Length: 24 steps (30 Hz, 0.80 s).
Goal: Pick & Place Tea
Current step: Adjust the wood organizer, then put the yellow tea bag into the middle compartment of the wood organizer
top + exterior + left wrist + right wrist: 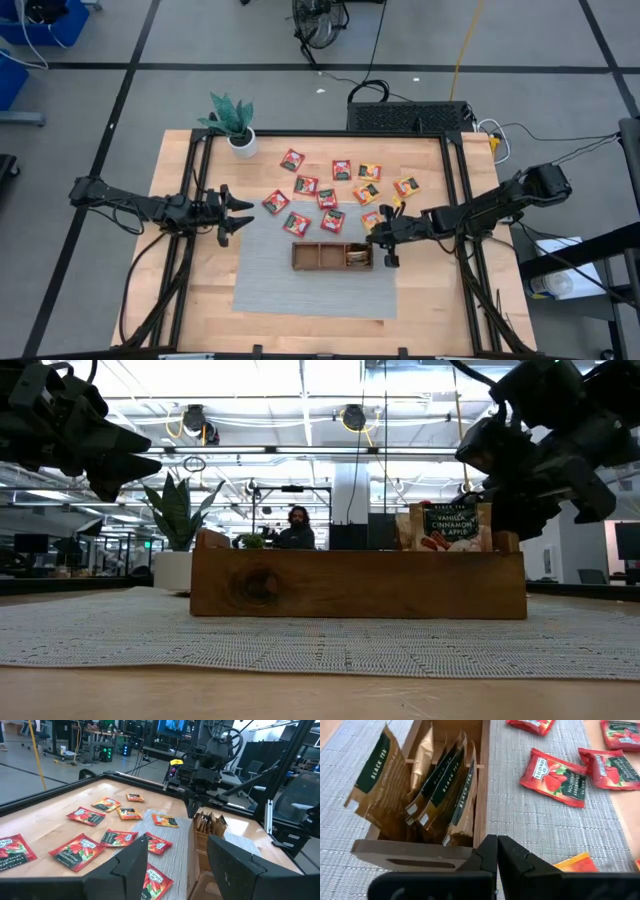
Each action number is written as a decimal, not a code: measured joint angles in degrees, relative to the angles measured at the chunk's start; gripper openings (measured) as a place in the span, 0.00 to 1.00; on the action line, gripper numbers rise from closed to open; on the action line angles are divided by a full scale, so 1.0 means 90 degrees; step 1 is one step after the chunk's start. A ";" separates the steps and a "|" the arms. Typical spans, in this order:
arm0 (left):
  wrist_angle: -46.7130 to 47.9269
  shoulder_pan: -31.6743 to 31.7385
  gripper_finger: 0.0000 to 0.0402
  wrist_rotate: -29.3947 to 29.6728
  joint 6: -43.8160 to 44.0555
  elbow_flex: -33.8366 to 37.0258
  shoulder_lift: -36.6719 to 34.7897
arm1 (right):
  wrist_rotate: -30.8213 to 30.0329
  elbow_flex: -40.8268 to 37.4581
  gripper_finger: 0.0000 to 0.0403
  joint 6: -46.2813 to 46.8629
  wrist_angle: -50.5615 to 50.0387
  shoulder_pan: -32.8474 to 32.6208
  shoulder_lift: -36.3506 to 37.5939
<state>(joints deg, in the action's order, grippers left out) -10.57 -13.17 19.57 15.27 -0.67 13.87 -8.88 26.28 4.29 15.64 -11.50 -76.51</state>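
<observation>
- Tea sachets (327,197) lie scattered on the table (440,290) beyond the wooden tray (318,257); several stand in its right compartment.
- Right gripper (383,243), fingers together, hovers at the tray's right end.
- Left gripper (240,215), fingers apart, empty, waits left of the mat (300,290).

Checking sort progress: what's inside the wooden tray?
The tray's right end compartment holds several upright black tea sachets. The other two look empty from above; the sachets hide that compartment's floor.

Bright ceiling lights (345,415) glare overhead, leaving the low view backlit.
</observation>
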 joint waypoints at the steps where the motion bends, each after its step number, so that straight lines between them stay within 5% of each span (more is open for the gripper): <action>1: -0.0001 0.0000 0.51 0.0000 0.0000 0.0000 0.0000 | -0.0183 0.0000 0.00 -0.0003 -0.0021 -0.0014 0.0000; 11: -0.0001 0.0000 0.51 0.0000 -0.0002 0.0002 0.0000 | -0.2028 -0.0002 0.02 -0.0451 -0.0289 0.0032 0.0394; 17: 0.0000 0.0002 0.51 0.0000 0.0000 0.0000 0.0000 | -0.2664 0.0162 0.19 -0.0277 -0.1638 0.0695 0.1126; 24: 0.0000 0.0000 0.51 0.0000 0.0000 0.0000 0.0000 | -0.2180 0.1132 0.44 0.0235 -0.4307 0.2501 0.1362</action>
<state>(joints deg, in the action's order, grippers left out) -10.57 -13.17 19.57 15.27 -0.67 13.87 -28.50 36.47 6.41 -23.12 11.01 -64.25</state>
